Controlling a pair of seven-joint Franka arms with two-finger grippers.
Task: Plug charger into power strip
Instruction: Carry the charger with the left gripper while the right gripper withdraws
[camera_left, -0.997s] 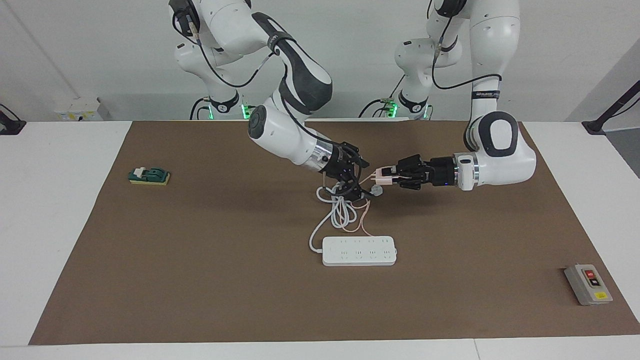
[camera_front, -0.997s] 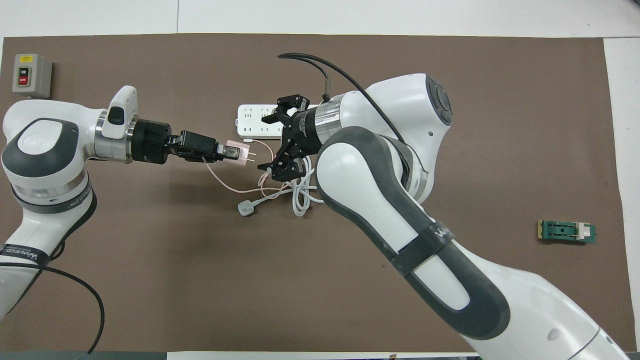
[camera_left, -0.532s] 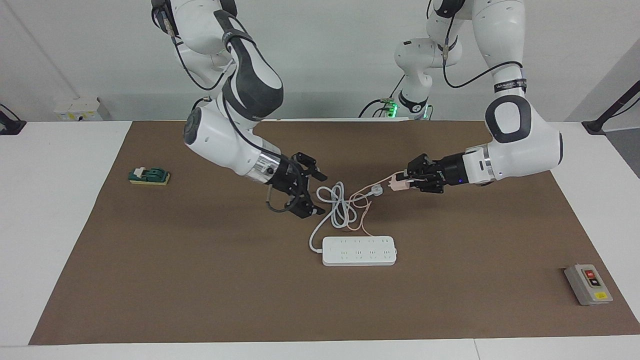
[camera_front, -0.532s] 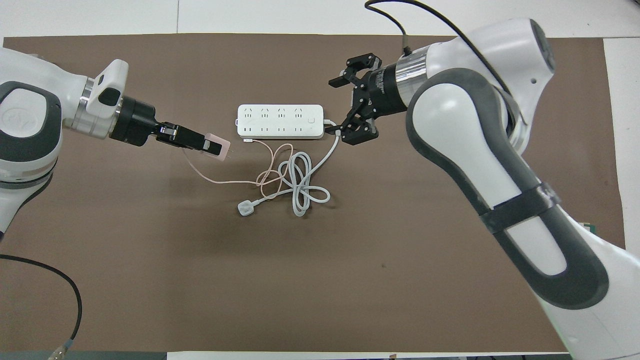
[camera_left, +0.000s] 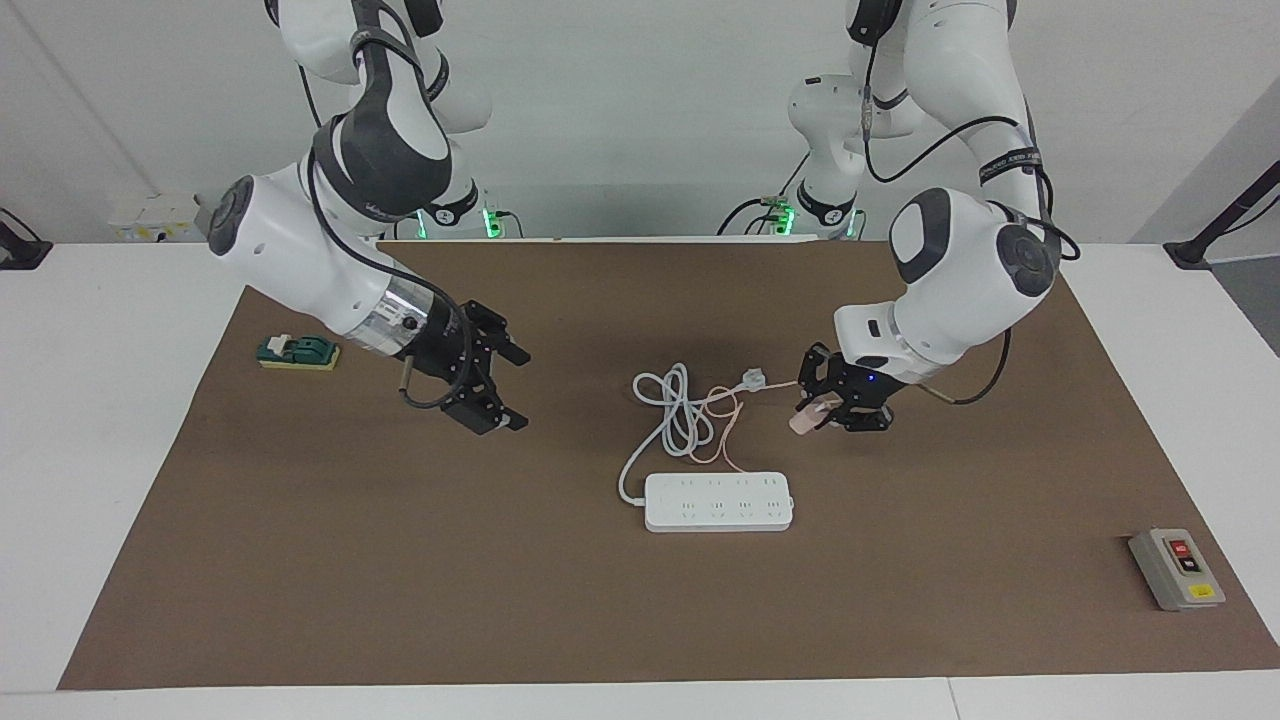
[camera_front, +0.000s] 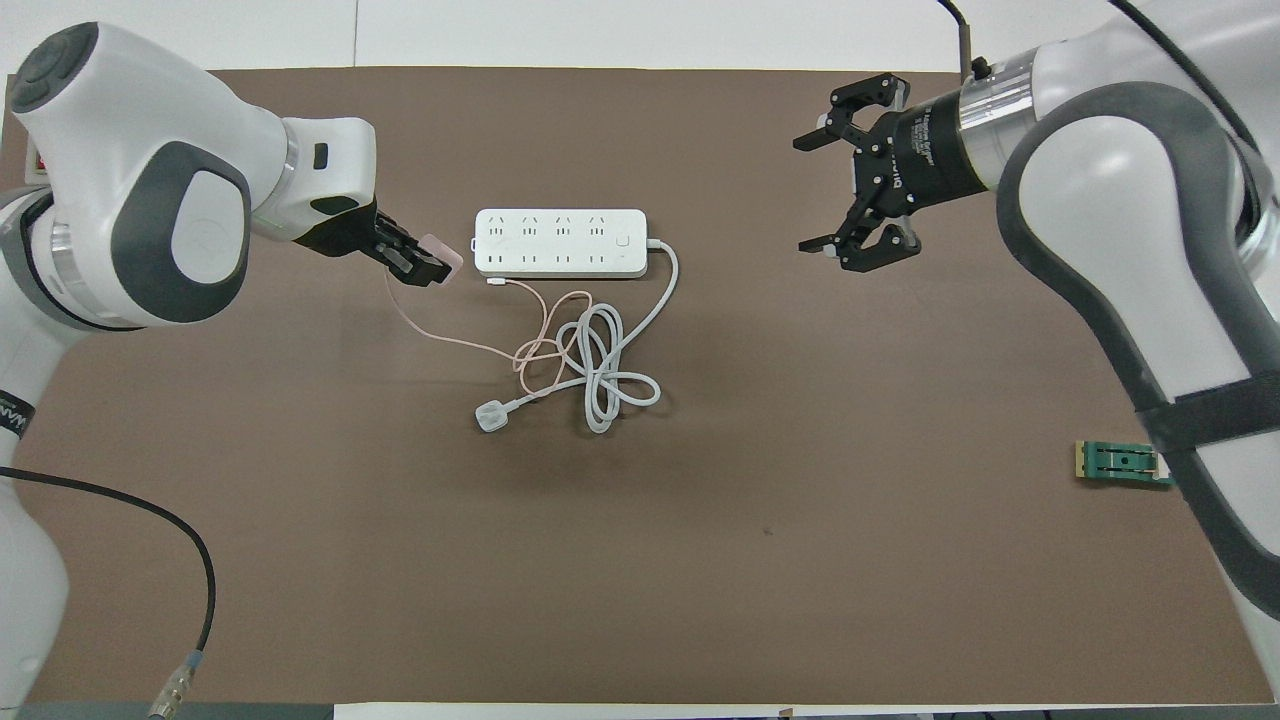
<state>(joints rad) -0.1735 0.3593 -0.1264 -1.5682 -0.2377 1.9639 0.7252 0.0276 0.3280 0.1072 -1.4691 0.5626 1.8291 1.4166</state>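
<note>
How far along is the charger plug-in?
Done: the left gripper is shut on the charger, lifted off the mat. In hand: it hangs beside the power strip, at the left arm's end, not over the sockets. Left: align the prongs and push in. The right gripper is moving away, open, empty, over bare mat.
</note>
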